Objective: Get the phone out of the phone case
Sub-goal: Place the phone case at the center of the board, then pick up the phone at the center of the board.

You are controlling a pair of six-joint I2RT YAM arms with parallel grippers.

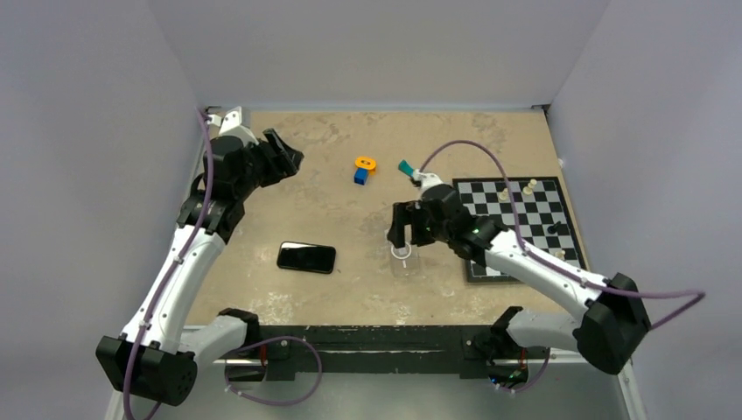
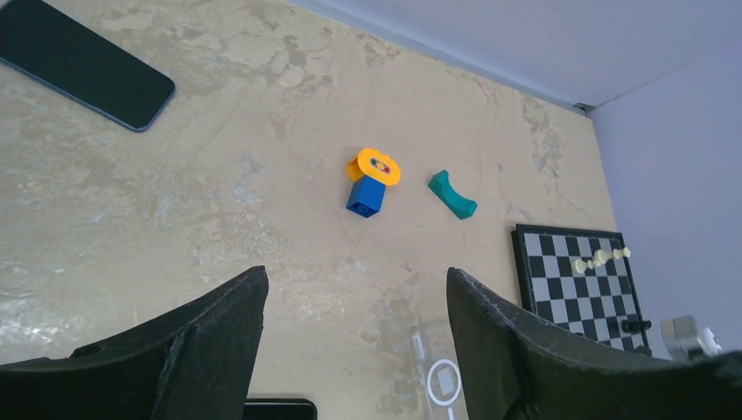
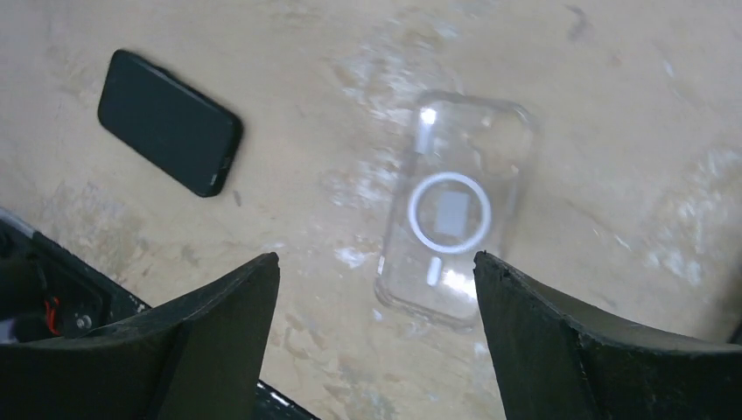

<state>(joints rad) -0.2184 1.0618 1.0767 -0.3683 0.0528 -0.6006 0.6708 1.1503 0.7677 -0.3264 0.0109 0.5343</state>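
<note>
The black phone (image 1: pixel 306 257) lies flat and bare on the tan table, left of centre. It also shows in the right wrist view (image 3: pixel 171 122) and at the bottom edge of the left wrist view (image 2: pixel 280 409). The clear phone case (image 1: pixel 404 260) with a white ring lies empty on the table to its right, apart from it, and shows in the wrist views (image 3: pixel 455 210) (image 2: pixel 442 381). My right gripper (image 1: pixel 402 229) (image 3: pixel 376 262) hovers open and empty just above the case. My left gripper (image 1: pixel 284 157) (image 2: pixel 356 273) is open and empty, raised at the far left.
An orange and blue block (image 1: pixel 364 168) and a teal piece (image 1: pixel 405 166) lie at the far middle. A chessboard (image 1: pixel 516 223) with several pieces lies at the right. A second dark flat slab (image 2: pixel 83 61) lies at the far left, hidden under my left arm in the top view.
</note>
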